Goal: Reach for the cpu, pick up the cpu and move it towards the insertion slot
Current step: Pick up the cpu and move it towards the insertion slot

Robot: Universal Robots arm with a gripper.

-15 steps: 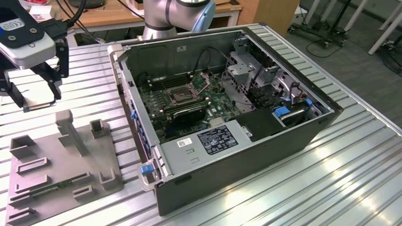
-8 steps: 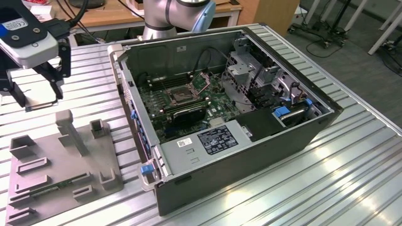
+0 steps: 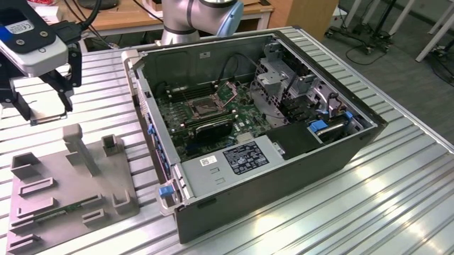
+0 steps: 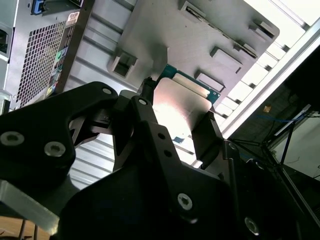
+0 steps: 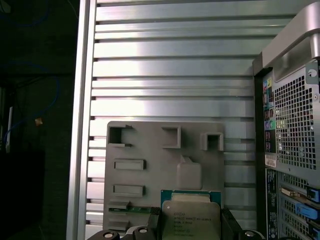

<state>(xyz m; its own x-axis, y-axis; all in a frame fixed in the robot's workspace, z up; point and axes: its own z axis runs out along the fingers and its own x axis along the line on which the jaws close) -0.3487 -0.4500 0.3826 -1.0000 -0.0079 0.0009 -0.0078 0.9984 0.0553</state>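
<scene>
Exterior view: jaws clamped on small flat square silvery-beige cpu (image 3: pixel 47 112), held above ribbed aluminium worktop (image 3: pixel 397 186), well apart from silver-framed square insertion slot (image 3: pixel 201 106).
Second wrist view: jaws bear on opposite edges of cpu (image 4: pixel 180 107). Probably light, stiff, fragile, slick, so edge hold suits.
First wrist view: cpu (image 5: pixel 191 220) metal face toward camera; near-square, no clear long axis.
</scene>
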